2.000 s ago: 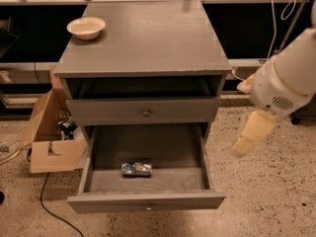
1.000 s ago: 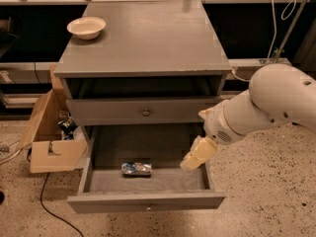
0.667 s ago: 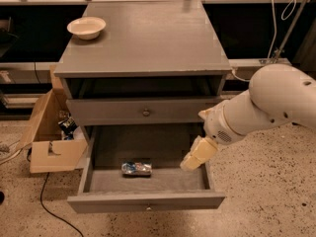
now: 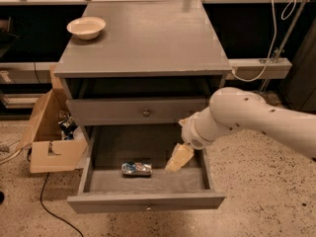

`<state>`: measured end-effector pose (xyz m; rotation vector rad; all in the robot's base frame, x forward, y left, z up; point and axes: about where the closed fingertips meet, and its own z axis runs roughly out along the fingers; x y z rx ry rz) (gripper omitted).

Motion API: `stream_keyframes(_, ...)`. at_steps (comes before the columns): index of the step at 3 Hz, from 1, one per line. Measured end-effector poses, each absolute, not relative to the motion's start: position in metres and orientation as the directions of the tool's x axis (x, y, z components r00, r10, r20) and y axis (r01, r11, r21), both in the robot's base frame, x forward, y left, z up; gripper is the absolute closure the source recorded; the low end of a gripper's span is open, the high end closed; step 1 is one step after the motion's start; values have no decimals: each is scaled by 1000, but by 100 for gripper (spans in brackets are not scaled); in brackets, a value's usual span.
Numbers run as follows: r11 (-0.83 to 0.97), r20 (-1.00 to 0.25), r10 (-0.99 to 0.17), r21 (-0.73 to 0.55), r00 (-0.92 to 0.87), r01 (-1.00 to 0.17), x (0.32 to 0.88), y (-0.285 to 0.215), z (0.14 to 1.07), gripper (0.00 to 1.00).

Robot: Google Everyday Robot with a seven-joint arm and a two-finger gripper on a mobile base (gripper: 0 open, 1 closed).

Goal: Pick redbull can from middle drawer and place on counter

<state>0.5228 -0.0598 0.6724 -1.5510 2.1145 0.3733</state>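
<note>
the arm has swung in from the right of the cabinet, where it hung outside the open drawer two seconds ago, and the gripper (image 4: 178,158) now hangs inside the middle drawer (image 4: 148,201), over the right part of its tray. since a second ago it has crept a little further left, so it now sits just right of the redbull can (image 4: 137,169) and not yet touching it. the can itself has not moved: it lies on its side on the drawer floor, near the middle and toward the near wall, apart from every side wall. the gripper is spread fully open; it shows only as one pale wedge pointing down and to the left, and it carries nothing that can be seen. the counter (image 4: 143,33) above is unchanged, with the white bowl (image 4: 86,27) at its far left corner and wide bare surface elsewhere. for the task this means the approach is nearly finished and the grasp has not begun; by my judgement, the next move calls for a small shift left and down over the lying can, which may roll if nudged from the side.
</note>
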Motion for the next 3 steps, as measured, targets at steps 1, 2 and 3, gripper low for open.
stream_keyframes(1,257,-537,-822,-53,-189,-965,554,-20,606,0)
stream_keyframes(2,226,-578,-796,-13,-177,-974,568,12,555,0)
stream_keyframes(3,226,-577,-797,-10,-179,-974,568,12,554,0)
